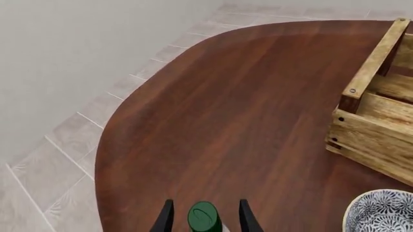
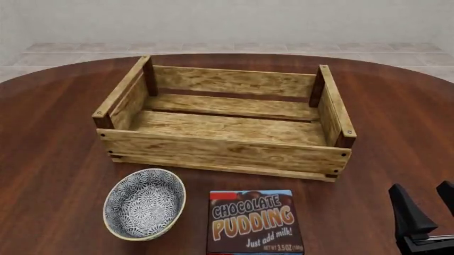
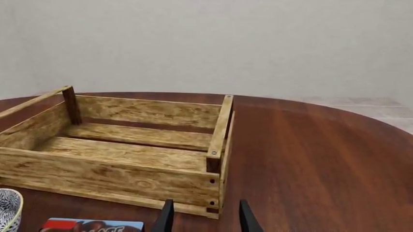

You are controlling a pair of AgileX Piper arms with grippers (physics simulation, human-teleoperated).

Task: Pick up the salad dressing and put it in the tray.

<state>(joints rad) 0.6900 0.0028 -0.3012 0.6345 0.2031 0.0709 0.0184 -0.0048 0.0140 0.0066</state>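
I count one tray (image 2: 225, 151), one bowl (image 2: 144, 203), one pudding box (image 2: 254, 222) and one salad dressing (image 1: 204, 217) bottle — all on one brown table (image 2: 50, 143).

The front view shows the tray in the middle, with the bowl and the pudding box side by side near its closest wall. It does not show the bottle or my left gripper (image 1: 204, 218). Only my left wrist view shows the bottle. I see its dark green cap between my two left fingers (image 1: 165, 217), with a small gap on each side. The cap faces my camera, so the bottle's long way runs along my fingers. I cannot tell if I am squeezing it.

My right gripper (image 2: 428, 208) sits at the front view's lower right, well away from the tray. Its fingers are spread apart and hold nothing. My right wrist view shows the tray's corner — the front view shows the whole tray.
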